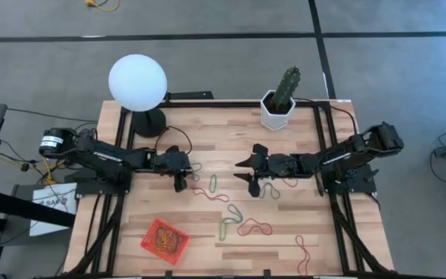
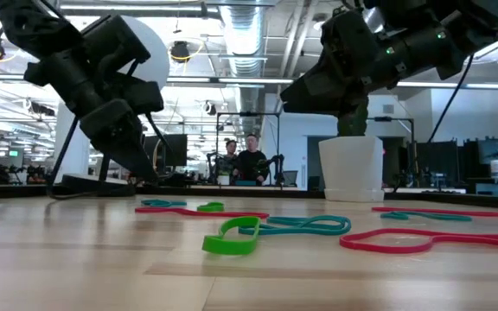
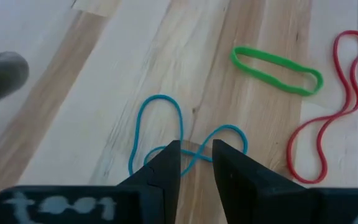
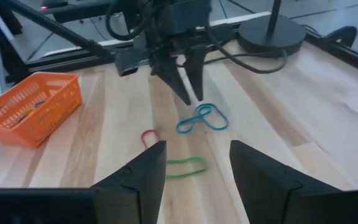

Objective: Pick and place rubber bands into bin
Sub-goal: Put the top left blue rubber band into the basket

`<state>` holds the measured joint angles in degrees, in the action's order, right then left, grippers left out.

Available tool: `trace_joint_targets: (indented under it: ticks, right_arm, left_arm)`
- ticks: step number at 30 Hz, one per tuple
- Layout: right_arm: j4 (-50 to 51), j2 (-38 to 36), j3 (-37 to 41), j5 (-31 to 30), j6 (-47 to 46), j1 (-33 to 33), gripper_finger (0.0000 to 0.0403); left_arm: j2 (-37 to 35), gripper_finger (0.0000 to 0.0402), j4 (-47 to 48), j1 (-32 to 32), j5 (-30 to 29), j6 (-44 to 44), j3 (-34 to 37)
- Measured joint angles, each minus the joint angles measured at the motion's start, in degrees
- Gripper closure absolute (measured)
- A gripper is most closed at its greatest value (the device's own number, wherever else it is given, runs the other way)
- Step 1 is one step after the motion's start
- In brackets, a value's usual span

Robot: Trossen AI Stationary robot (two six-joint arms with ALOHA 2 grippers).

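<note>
From above, my left gripper (image 1: 180,183) hangs over the pale plank table (image 1: 207,240), just beside a blue band (image 1: 195,167), and my right gripper (image 1: 252,172) reaches toward the table's middle from the other side. Thin floppy rubber bands (image 1: 242,221) in red, green and blue lie scattered between and in front of us. The orange bin (image 1: 164,240) sits near the front left corner, with some bands already inside. A white globe lamp (image 1: 137,81) and a cactus in a white pot (image 1: 277,108) stand at the back.

At table height, a curled green band (image 2: 230,238) lies nearest, touching a teal one (image 2: 305,225), with a red loop (image 2: 422,239) beside them.

Past my left wrist, my dark fingers (image 3: 166,163) stand slightly apart, tips down on a twisted blue loop (image 3: 182,140); I think they straddle it rather than pinch it. A smooth green oval (image 3: 277,70) and a long red band (image 3: 328,121) lie near.

Past my right wrist, my fingers (image 4: 148,171) are spread wide and hold nothing. The mesh-walled bin (image 4: 30,106) sits well apart from the blue band (image 4: 202,118).
</note>
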<state>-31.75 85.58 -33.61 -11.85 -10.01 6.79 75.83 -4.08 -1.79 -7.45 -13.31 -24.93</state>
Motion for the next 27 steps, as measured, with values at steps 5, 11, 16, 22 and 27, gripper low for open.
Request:
trace_joint_targets:
  ticks: [5, 11, 16, 22, 27]
  right_arm:
    - [-0.4, 0.0, 0.0, 0.0, 0.0, -2.0, 0.0229]
    - [-0.4, 0.0, 0.0, 0.0, -0.8, -2.9, 0.0233]
    - [-0.4, 0.0, 0.0, -0.1, -1.1, -2.7, 0.0237]
    - [-0.3, 0.0, 0.0, 0.0, -1.7, -1.4, 0.0237]
    - [0.0, 0.0, 0.0, -0.1, -4.1, -0.4, 0.0241]
  left_arm:
    - [0.6, 0.0320, -0.1, -0.7, 1.0, 0.2, 0.0]
    - [6.7, 0.0320, -3.4, -0.6, 1.6, -2.1, 0.0]
    - [11.3, 0.0320, -8.7, -0.6, 0.6, -1.2, -0.2]
    - [14.5, 0.0334, -9.6, -0.4, -2.0, -1.8, -0.4]
    - [15.1, 0.0392, -12.5, 0.1, -2.6, -0.4, -0.1]
